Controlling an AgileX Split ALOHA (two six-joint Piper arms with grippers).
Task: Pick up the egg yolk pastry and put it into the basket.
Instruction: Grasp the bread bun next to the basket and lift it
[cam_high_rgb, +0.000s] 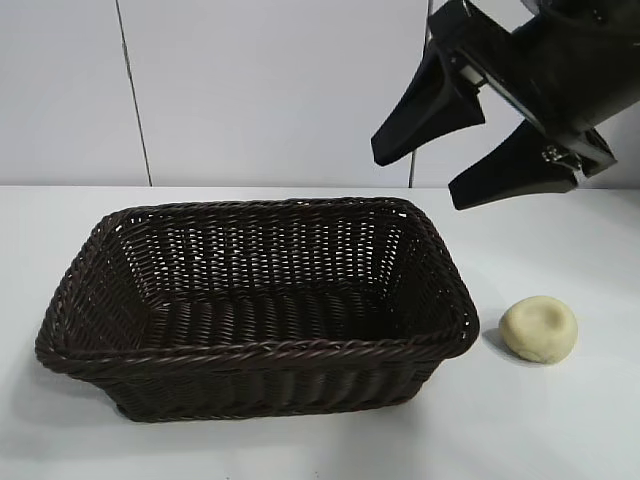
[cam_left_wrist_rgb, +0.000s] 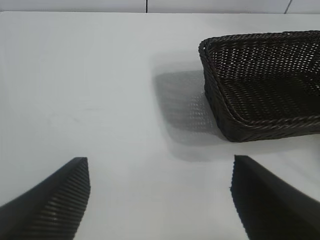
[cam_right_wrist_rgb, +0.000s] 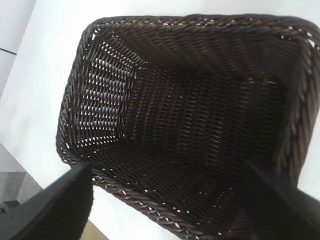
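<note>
The egg yolk pastry (cam_high_rgb: 539, 329), a small pale cream dome with a dent on top, lies on the white table just right of the basket (cam_high_rgb: 250, 352). The dark brown wicker basket (cam_right_wrist_rgb: 125, 192) holds nothing. My right gripper (cam_high_rgb: 418, 176) hangs open in the air above the basket's right end, well above the pastry, with nothing between its fingers. In the left wrist view my left gripper (cam_left_wrist_rgb: 160, 172) stands open over bare table, with the basket (cam_left_wrist_rgb: 220, 105) off to one side. The left arm is out of the exterior view.
The white table (cam_high_rgb: 560, 430) runs back to a pale panelled wall (cam_high_rgb: 250, 90). In the right wrist view a table edge (cam_right_wrist_rgb: 107, 222) shows just past the basket's rim.
</note>
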